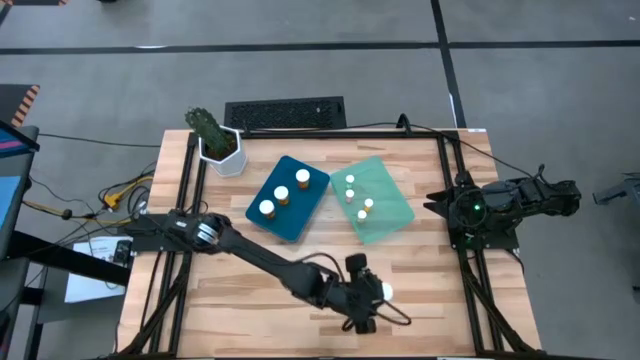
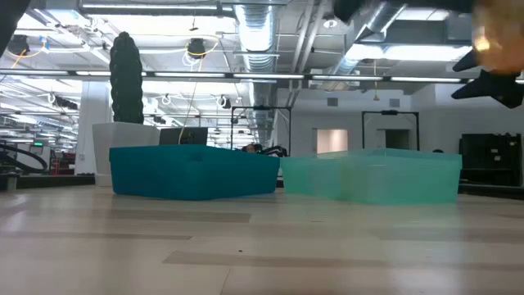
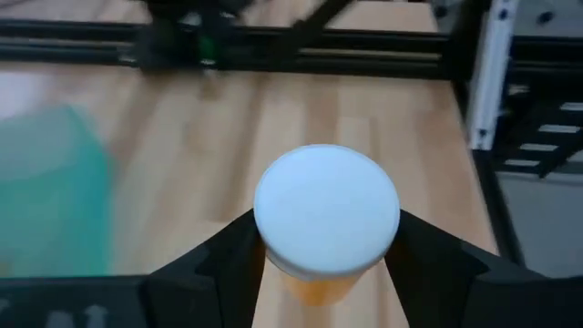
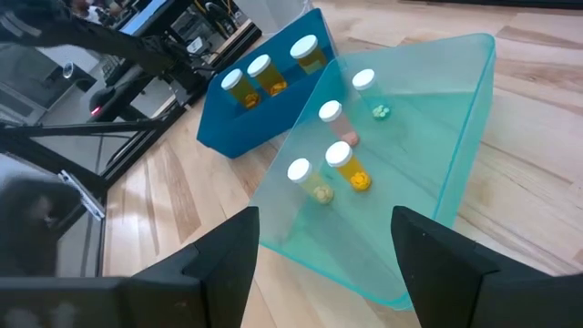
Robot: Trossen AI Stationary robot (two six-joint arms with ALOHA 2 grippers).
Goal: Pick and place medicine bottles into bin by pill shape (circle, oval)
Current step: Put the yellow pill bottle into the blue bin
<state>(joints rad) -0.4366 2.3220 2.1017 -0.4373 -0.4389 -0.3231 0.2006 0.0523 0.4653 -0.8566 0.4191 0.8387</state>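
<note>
My left gripper [image 1: 368, 297] is near the table's near edge, right of centre, shut on a medicine bottle [image 1: 384, 292] with a round white cap [image 3: 326, 210] and an amber body. In the low view the bottle [image 2: 495, 33] shows high up, blurred. The dark blue tray [image 1: 300, 222] holds three upright bottles [image 1: 283, 192]. The mint green tray [image 1: 388, 225] holds several upright bottles [image 1: 366, 206]. My right gripper [image 4: 323, 273] is open and empty, parked at the table's right edge, looking over both trays. My left gripper pinches the bottle's amber body just under the cap [image 3: 314, 284] between its two fingers [image 3: 239, 260], one on each side. The bottle is lifted clear of the table, with its cap facing up.
A white hexagonal pot with a cactus [image 1: 222, 150] stands at the far left corner, next to the blue tray. A black keyboard [image 1: 285, 113] lies beyond the far edge. Black frame rails [image 1: 180, 200] run along the table's left and right sides. Bare wood lies along the near edge.
</note>
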